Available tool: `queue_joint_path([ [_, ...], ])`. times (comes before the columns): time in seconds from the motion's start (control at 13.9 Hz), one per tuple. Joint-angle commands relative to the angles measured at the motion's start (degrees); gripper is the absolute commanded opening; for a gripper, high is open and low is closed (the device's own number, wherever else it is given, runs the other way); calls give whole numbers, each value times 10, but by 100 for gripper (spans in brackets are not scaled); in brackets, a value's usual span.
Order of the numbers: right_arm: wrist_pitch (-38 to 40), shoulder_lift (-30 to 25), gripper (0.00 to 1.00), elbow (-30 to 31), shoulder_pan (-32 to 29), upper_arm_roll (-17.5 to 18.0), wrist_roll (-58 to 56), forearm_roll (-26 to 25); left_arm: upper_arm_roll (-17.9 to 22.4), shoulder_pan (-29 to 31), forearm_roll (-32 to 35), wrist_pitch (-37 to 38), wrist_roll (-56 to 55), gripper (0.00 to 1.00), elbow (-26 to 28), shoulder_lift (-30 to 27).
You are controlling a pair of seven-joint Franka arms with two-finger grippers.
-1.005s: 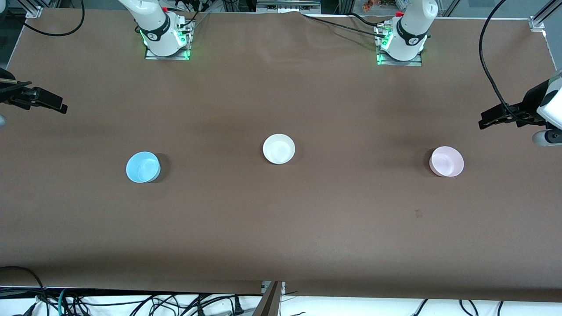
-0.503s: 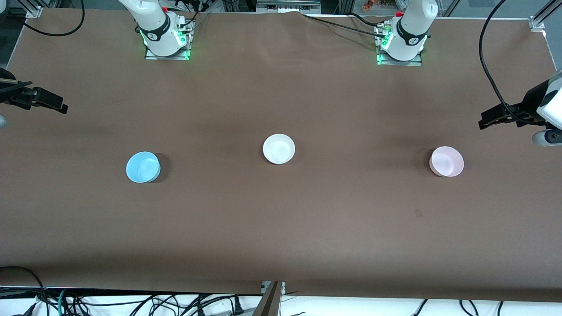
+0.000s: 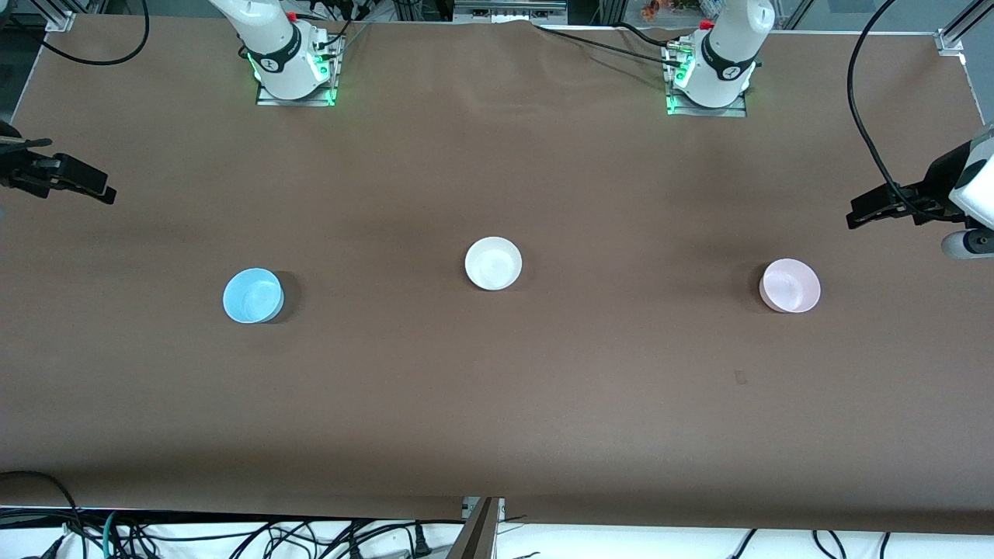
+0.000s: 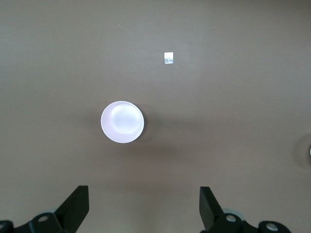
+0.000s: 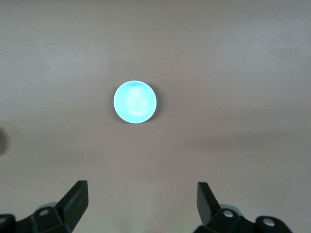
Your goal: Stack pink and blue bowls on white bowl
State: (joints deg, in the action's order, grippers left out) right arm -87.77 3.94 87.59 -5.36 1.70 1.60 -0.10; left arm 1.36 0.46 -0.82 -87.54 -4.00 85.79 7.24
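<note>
Since the earlier front view, the right gripper (image 3: 74, 182) has shifted slightly up and away from the front camera at the right arm's end of the table (image 3: 497, 404); the bowls and the left gripper have not moved.

The white bowl (image 3: 493, 263) is the landmark. It sits upright near the middle of the table. The blue bowl (image 3: 252, 295) stands well apart from the white bowl, toward the right arm's end and slightly nearer to the front camera. The pink bowl (image 3: 790, 286) stands well apart from the white bowl, toward the left arm's end and also slightly nearer to the front camera. No bowl touches another; nothing is stacked on the white bowl.

The right gripper hangs over the table's edge, past the blue bowl as seen from the white bowl, jaws spread wide and empty. The left gripper (image 3: 874, 210) hangs over the table's other end, past the pink bowl, jaws likewise spread wide and empty.

A small pale mark (image 4: 168, 58) lies on the table near the pink bowl.
</note>
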Motion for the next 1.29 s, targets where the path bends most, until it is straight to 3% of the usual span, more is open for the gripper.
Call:
queue_joint_path([
  [0.0, 18, 7, 99, -9, 2, 1, 11, 5, 1, -2, 8, 12, -5, 100, -18, 8],
  [0.72, 18, 12, 99, 16, 11, 29, 13, 6, 3, 9, 6, 11, -2, 100, -2, 8],
  [1.22, -22, 44, 99, 5, 6, 25, 14, 6, 6, 74, 5, -8, 0, 100, 40, 29],
])
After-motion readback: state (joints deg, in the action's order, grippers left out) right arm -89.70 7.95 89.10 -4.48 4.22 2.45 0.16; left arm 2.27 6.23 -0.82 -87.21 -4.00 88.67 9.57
